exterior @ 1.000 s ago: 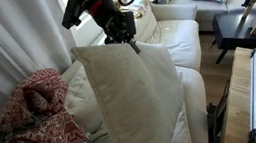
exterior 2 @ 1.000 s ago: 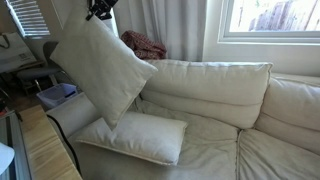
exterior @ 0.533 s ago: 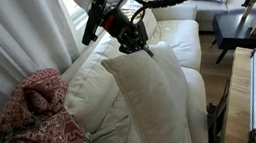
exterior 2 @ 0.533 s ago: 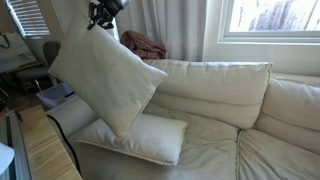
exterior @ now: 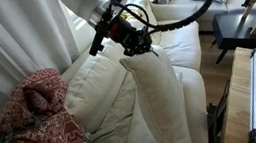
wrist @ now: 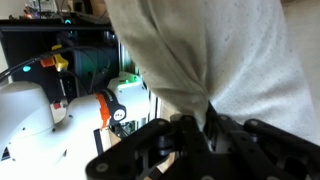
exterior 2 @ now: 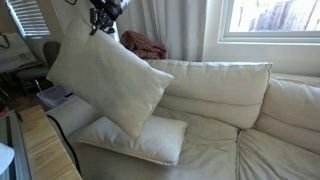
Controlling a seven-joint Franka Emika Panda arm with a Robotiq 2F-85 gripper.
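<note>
pillow (exterior 2: 108, 82) swung sofaward (exterior 2: 230, 100), tool (exterior: 137, 48) clamping it.

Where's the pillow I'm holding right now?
In an exterior view, the cream pillow hangs by one corner from the shut hand at frame left, over the second pillow lying at the sofa's armrest end.

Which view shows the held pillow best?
An exterior view: there the pillow hangs whole, face-on, from the end effector. In an exterior view the pillow is edge-on; the wrist view shows only its pinched corner.
</note>
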